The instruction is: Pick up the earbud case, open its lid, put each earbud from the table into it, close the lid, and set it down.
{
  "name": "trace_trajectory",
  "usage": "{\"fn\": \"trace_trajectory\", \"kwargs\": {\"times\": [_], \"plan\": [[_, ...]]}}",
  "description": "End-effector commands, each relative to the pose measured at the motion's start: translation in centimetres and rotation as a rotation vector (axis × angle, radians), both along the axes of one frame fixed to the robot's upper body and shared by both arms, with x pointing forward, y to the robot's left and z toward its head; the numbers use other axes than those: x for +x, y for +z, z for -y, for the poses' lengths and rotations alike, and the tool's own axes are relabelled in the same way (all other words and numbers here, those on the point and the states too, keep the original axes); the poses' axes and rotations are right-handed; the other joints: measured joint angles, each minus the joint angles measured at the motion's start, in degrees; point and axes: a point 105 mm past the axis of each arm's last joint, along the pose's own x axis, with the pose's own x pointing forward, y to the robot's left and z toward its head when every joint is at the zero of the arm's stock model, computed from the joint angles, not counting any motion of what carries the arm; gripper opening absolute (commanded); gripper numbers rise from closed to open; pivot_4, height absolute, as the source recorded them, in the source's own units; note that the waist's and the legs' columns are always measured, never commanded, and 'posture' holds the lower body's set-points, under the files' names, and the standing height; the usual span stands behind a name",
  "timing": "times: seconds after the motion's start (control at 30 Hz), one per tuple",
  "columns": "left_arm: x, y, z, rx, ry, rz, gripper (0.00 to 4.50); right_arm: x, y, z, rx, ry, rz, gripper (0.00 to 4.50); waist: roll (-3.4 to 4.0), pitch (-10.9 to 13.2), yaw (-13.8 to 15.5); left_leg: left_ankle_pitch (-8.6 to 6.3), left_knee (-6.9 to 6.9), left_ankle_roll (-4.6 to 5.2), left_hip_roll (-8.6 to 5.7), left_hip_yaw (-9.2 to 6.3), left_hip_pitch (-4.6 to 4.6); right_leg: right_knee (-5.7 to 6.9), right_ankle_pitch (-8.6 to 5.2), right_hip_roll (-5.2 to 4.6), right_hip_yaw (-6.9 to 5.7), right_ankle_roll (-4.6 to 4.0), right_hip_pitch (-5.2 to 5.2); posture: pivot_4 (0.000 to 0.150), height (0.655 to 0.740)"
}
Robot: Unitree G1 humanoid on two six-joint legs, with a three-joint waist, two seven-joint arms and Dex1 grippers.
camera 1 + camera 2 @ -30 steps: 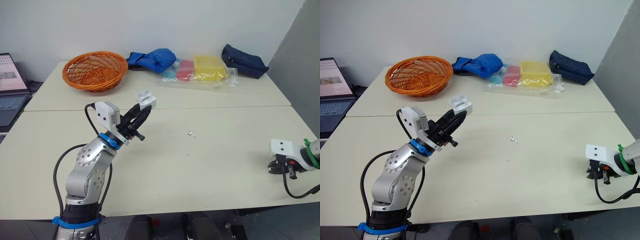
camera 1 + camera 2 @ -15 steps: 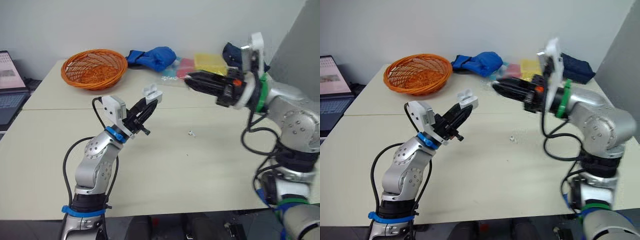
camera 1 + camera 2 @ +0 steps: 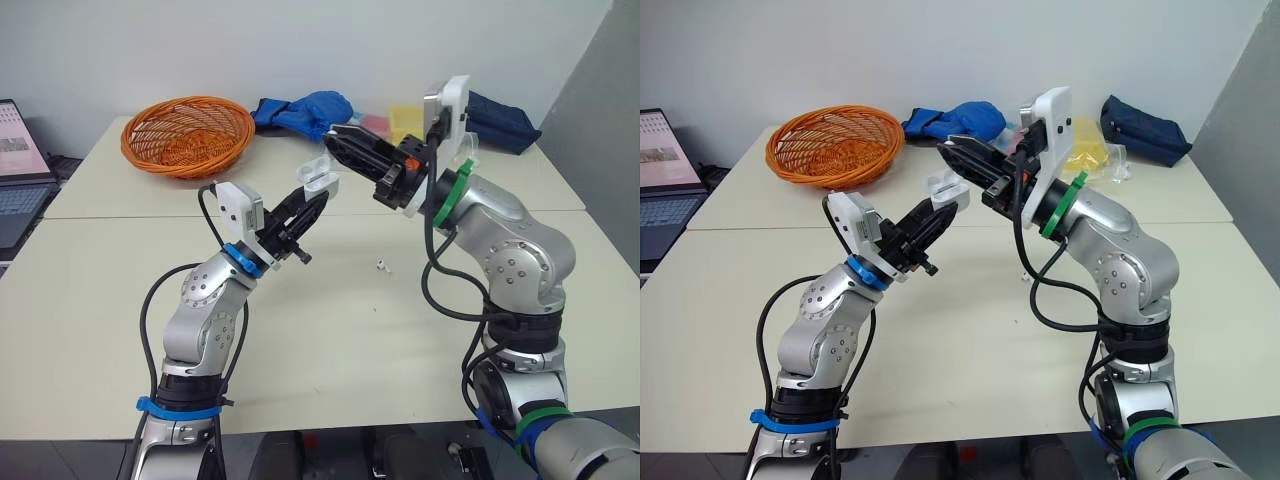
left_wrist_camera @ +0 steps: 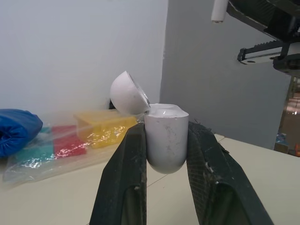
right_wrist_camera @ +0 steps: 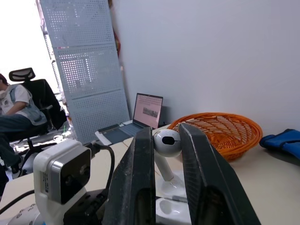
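Earbud case [image 4: 166, 140] between left fingers [image 4: 119, 187]

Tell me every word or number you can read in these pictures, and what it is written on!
No text can be read anywhere.
Laptop screen: it shows rows of marks, too small and blurred to read.
Coloured packs: no print that can be made out.
Earbud case: plain white, with no writing showing.

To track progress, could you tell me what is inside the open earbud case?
Nothing shows seated in the earbud case; the right hand holds an earbud above its opening. The sockets' depths are hidden.
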Motion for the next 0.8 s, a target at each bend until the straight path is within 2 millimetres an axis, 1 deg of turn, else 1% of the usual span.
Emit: {"fn": "trace_trajectory", "kwargs": {"times": [0.03,0.17,0.23,0.47,0.63,0.8], "plan": [[-0.3,1.5,0.3,-0.011,-0.015,0.067,0.79,-0.2,0.1,-0.7,0.026,-0.004,0.041,0.39,0.0,0.0,0.0,0.0,0.0,0.0,0.0,0.0,0.0,0.0,0.0,0.01,0.01,0.0,0.0,0.15,0.74],[-0.3,1.6,0.3,-0.012,-0.016,0.07,0.79,-0.2,-0.2,-1.5,0.033,0.002,0.04,0.39,0.0,0.0,0.0,0.0,0.01,0.0,-0.03,0.08,-0.02,-0.05,0.01,-0.04,0.04,0.0,0.0,0.15,0.74],[-0.2,1.7,0.2,-0.013,-0.013,0.073,0.79,0.1,-0.7,-1.7,0.025,-0.007,0.034,0.39,0.0,0.0,0.0,0.0,0.01,0.0,-0.04,0.09,-0.04,-0.07,0.01,-0.06,0.04,0.0,0.0,0.15,0.74],[-0.3,1.8,0.0,-0.007,-0.012,0.081,0.79,0.9,-1.6,-1.1,0.026,-0.039,-0.005,0.39,0.0,0.0,0.0,0.0,0.01,0.0,-0.04,0.07,-0.03,-0.05,0.01,-0.06,0.02,0.0,0.0,0.15,0.74],[-0.2,1.9,-0.1,-0.005,-0.01,0.084,0.79,1.2,-2.5,-1.2,0.029,-0.039,-0.047,0.39,0.0,0.0,0.0,0.0,0.0,0.0,-0.03,0.06,-0.03,-0.06,0.01,-0.05,0.01,0.0,0.0,0.15,0.74],[-0.2,2.0,0.0,-0.006,-0.013,0.085,0.79,1.4,-2.7,-1.3,0.036,-0.038,-0.065,0.39,0.0,0.0,0.0,0.0,0.0,0.0,-0.03,0.07,-0.03,-0.06,0.0,-0.05,0.03,0.01,0.0,0.15,0.74]]}}
